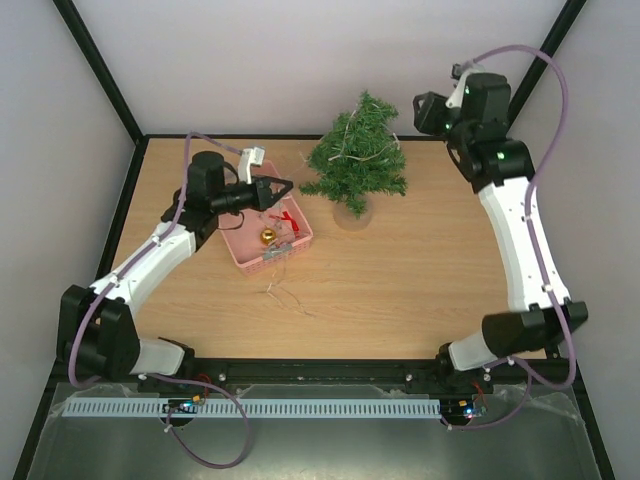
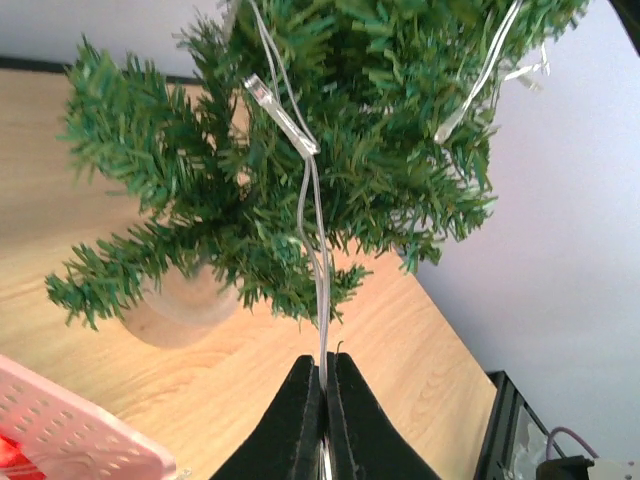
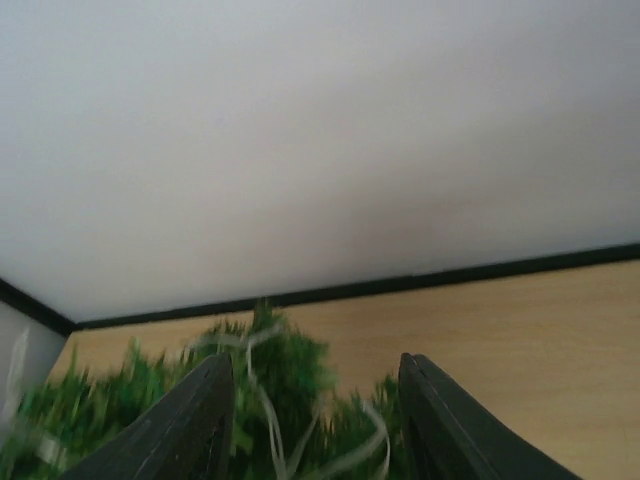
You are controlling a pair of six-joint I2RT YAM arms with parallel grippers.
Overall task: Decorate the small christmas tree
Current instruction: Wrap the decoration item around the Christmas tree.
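Note:
The small christmas tree (image 1: 357, 160) stands on its round pale base (image 1: 352, 212) at the back middle of the table, with a thin pale string (image 2: 312, 200) draped through its branches. My left gripper (image 1: 285, 187) sits just left of the tree, above the pink basket (image 1: 300, 238). It is shut on the string, which runs up from the fingertips (image 2: 322, 362) into the tree (image 2: 300, 150). My right gripper (image 1: 420, 110) hovers at the tree's upper right. It is open (image 3: 318, 385), with the blurred tree top (image 3: 275, 360) and loops of string (image 3: 262, 400) showing between its fingers.
The basket holds a gold ball (image 1: 267, 236) and a red piece (image 1: 287, 215). A loose length of string (image 1: 285, 295) trails on the table in front of it. The back wall (image 3: 320, 150) rises close behind the tree.

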